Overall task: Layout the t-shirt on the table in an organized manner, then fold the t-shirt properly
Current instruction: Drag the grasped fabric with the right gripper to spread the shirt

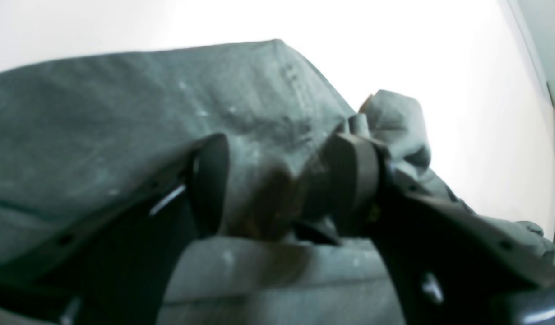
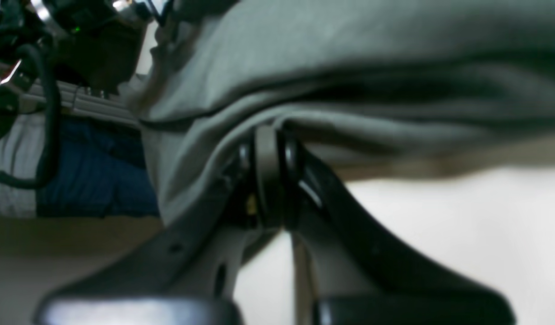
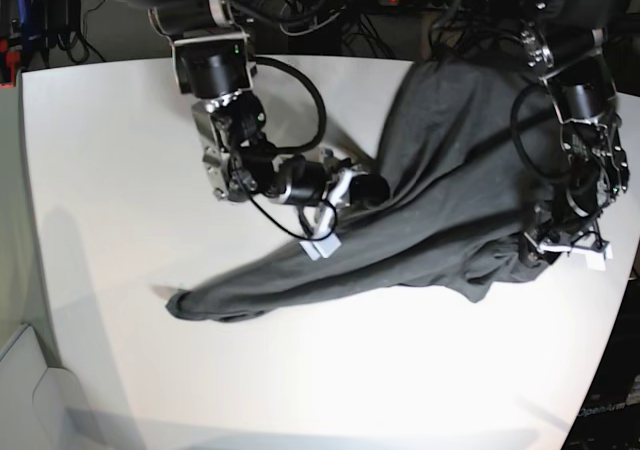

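From the base camera I see the t-shirt, dark charcoal grey, stretched in a long rumpled band across the white table. It runs from a wide bunched end at the far right of that view, near my left arm, down to a narrow twisted tip near the front left of the table. My right gripper reaches in sideways from the left of that view and meets the shirt's upper edge about midway along. In the right wrist camera my right gripper's jaws are pressed tight together, with a fold of the grey cloth pinched between the pads and the rest of the shirt draped above and across them, so I have a firm pinch on the fabric there. My left gripper hangs at the shirt's bunched right end, close to the table's right edge. In the left wrist camera my left gripper's two dark fingers stand partly apart, with a ridge of grey cloth bunched up in the gap between them. The picture is soft, and I cannot tell whether the fingers are squeezing that ridge or only straddling it. Bright white tabletop shows beyond the cloth.
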`<action>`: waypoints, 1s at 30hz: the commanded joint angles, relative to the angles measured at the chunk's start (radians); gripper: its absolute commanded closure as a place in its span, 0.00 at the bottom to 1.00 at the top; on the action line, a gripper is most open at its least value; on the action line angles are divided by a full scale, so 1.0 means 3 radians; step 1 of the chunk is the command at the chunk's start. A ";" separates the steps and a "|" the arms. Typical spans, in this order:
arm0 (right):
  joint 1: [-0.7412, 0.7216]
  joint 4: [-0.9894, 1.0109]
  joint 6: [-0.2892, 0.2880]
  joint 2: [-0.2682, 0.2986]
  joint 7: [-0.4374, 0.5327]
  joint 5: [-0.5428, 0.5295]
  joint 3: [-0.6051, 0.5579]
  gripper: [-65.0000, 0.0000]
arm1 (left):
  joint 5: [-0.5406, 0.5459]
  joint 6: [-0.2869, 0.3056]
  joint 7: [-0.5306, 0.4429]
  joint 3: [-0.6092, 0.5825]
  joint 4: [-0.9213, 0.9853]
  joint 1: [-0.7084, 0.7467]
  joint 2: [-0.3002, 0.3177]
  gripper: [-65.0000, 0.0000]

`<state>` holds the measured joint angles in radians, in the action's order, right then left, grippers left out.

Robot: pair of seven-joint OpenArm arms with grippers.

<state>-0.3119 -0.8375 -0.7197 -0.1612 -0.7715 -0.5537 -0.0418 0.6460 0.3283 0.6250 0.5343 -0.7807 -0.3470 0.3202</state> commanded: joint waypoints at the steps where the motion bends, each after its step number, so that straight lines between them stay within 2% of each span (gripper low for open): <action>1: -0.0037 0.0017 0.0072 0.0014 -0.0039 0.0079 0.0014 1.00 | 0.0038 0.0018 -0.0076 0.0007 -0.0039 -0.0114 0.0055 0.46; 4: -0.0134 0.0007 0.0072 0.0069 -0.0060 0.0068 0.0019 1.00 | 0.0038 0.0018 -0.0132 0.0012 -0.0039 -0.0114 0.0055 0.46; 7: -0.0180 -0.0157 0.0072 0.0325 -0.0162 0.0068 0.0024 1.00 | 0.0038 0.0018 -0.0143 0.0012 -0.0039 -0.0114 0.0055 0.46; 11: -0.0160 -0.0724 0.0072 0.0627 -0.0346 0.0068 0.0024 1.00 | 0.0038 0.0018 -0.0204 0.0012 -0.0034 -0.0114 0.0050 0.46; 17: -0.0185 -0.1446 0.0304 0.0954 -0.0612 0.0074 0.0019 1.00 | 0.0069 0.0018 -0.0403 -0.0004 0.0145 -0.0135 0.0040 0.46; 25: -0.0098 -0.1916 0.0356 0.1061 -0.0893 0.0094 -0.0007 1.00 | 0.0043 0.0018 -0.0434 0.0007 0.0237 -0.0135 -0.0093 0.46; 27: -0.0006 -0.2064 0.0483 0.1061 -0.0888 0.0094 -0.0104 1.00 | 0.0043 0.0018 -0.0434 -0.0004 0.0237 -0.0135 -0.0098 0.46; 30: 0.0106 -0.2290 0.0785 0.1077 -0.0847 0.0094 -0.0487 1.00 | 0.0043 0.0018 -0.0434 -0.0004 0.0237 -0.0135 -0.0098 0.46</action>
<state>-0.2535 -1.5036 -0.4774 0.1654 -1.0504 -0.5037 -0.1886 0.6628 0.3408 0.4931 0.5331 -0.7013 -0.3691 0.2768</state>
